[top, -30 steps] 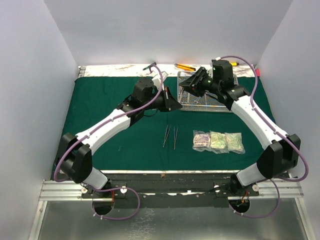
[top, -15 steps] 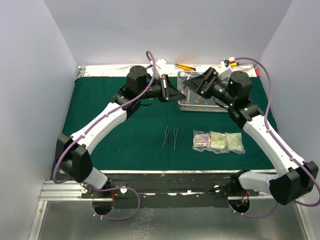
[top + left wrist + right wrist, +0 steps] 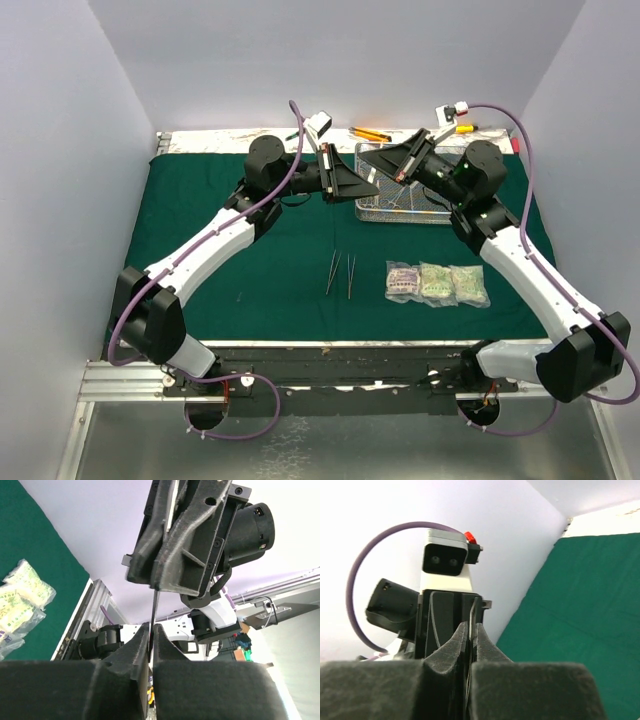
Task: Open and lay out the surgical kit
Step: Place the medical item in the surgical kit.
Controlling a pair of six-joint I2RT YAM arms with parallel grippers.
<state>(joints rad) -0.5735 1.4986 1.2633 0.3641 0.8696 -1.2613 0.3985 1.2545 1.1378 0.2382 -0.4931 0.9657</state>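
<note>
Surgical kit (image 3: 250, 270) open: green cloth (image 3: 200, 210) spread flat, mesh tray (image 3: 410, 219) at far edge, two tweezers (image 3: 341, 273) mid-cloth, three packets (image 3: 437, 284) just right. Above tray's left end, left gripper (image 3: 151, 627) and right gripper (image 3: 470, 626) both clenched on one thin dark instrument (image 3: 153, 610).

From above, both pincers meet over the wire-mesh tray (image 3: 410, 217) and cover much of its far half. The instruments inside it are too small for me to sort out. A thin dark sliver (image 3: 153, 611) runs from the left pincer (image 3: 151, 628) up to the right pincer (image 3: 156, 586). I see it edge-on and cannot tell which tool it is, and its lower end vanishes between the pads. The clear packets (image 3: 20, 600) are cut off by the left wrist view's edge. A tiny speck (image 3: 238, 296) on the cloth (image 3: 200, 220) is too small to name. In both wrist views the pincer's own bulk fills the bottom, hiding whatever lies beneath.
</note>
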